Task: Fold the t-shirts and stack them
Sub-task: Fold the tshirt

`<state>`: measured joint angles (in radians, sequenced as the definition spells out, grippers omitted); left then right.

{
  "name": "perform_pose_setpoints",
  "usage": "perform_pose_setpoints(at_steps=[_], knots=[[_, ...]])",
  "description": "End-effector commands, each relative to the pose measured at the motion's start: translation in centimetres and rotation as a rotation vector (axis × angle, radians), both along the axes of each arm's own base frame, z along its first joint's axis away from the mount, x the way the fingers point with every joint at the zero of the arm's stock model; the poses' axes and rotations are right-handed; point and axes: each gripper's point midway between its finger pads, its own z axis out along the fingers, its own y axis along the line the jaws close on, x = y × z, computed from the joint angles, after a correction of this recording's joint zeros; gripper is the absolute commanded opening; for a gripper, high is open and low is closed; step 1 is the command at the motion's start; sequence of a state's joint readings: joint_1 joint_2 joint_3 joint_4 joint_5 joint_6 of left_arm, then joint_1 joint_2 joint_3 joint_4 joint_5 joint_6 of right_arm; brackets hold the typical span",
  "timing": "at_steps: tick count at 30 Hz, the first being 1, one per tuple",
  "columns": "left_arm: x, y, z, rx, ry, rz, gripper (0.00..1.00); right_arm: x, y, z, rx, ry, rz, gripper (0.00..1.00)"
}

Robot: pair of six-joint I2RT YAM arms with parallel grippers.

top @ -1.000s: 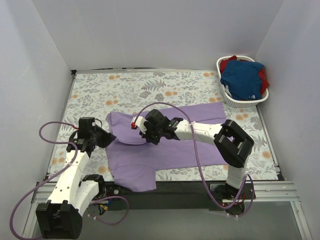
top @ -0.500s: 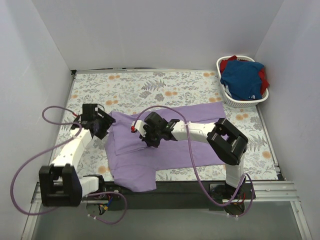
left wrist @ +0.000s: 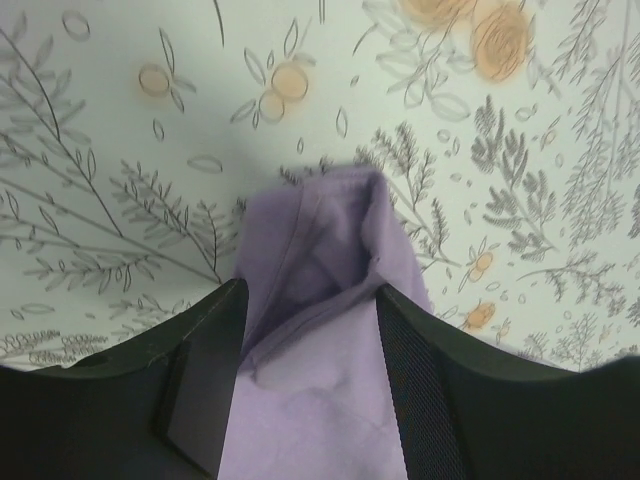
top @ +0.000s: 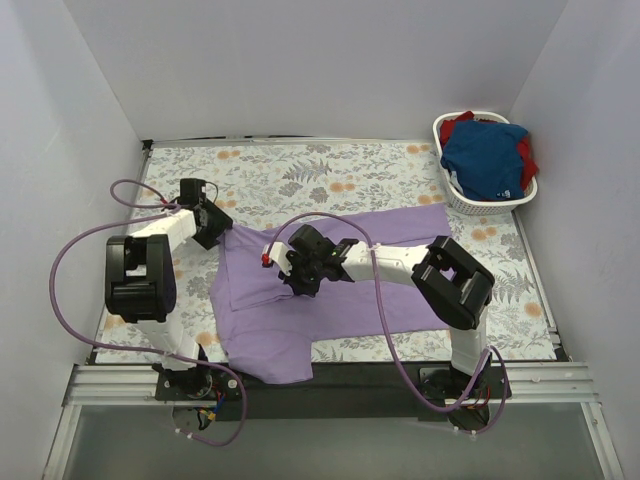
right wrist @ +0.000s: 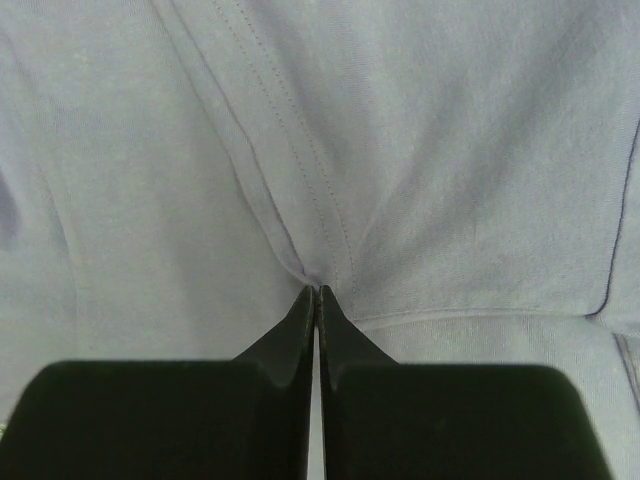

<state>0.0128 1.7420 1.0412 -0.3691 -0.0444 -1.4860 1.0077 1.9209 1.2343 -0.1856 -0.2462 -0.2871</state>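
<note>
Lavender t-shirt [top: 350, 305] lies spread across the middle of the floral table [top: 380, 175]. The left gripper [left wrist: 310, 290] is closing on a bunched corner at its far-left edge, and the right gripper [right wrist: 317, 292], fingers pressed together, pinches a stitched seam mid-shirt. The blue tee [top: 487, 158] and the red tee [top: 460, 122] sit in the basket [top: 452, 197].

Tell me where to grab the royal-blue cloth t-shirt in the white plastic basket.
The royal-blue cloth t-shirt lies heaped in the white plastic basket. Probably pinch its bunched middle straight down from above; the walls block sideways approaches.
</note>
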Motion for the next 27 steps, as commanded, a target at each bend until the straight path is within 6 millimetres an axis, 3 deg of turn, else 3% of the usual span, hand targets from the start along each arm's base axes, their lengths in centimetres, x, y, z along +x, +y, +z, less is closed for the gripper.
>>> perform_pose_setpoints(at_steps=[1, 7, 12, 16, 17, 21, 24, 27], knots=[[2.3, 2.0, 1.8, 0.075, -0.071, 0.017, 0.53, 0.0, 1.1, 1.1, 0.034, 0.011, 0.019, 0.01], [3.0, 1.2, 1.8, 0.041, -0.089, -0.025, 0.53, 0.1, 1.0, 1.0, 0.03, 0.009, 0.011, 0.01], [2.8, 0.4, 0.6, 0.002, -0.062, -0.059, 0.5, 0.2, 1.1, 0.9, 0.028, 0.012, 0.006, 0.02], [3.0, -0.2, 1.2, -0.026, -0.085, -0.075, 0.47, 0.4, 1.2, 1.0, 0.028, 0.005, -0.002, 0.06], [3.1, -0.3, 1.5, -0.026, -0.093, -0.079, 0.39, 0.5, 1.2, 1.1, 0.03, 0.004, -0.007, 0.09], [2.9, 0.0, 1.3, -0.013, -0.086, -0.075, 0.26, 1.3, 1.3, 2.2, 0.04, -0.026, -0.039, 0.33], [2.5, 0.1, 1.1, -0.002, -0.078, -0.077, 0.08, 2.5, 1.0, 3.9, 0.062, -0.057, -0.087, 0.42], [2.2, 1.3, 1.4, 0.063, -0.077, -0.054, 0.0, 5.5, -0.7, 6.2, 0.105, -0.064, -0.186, 0.46]])
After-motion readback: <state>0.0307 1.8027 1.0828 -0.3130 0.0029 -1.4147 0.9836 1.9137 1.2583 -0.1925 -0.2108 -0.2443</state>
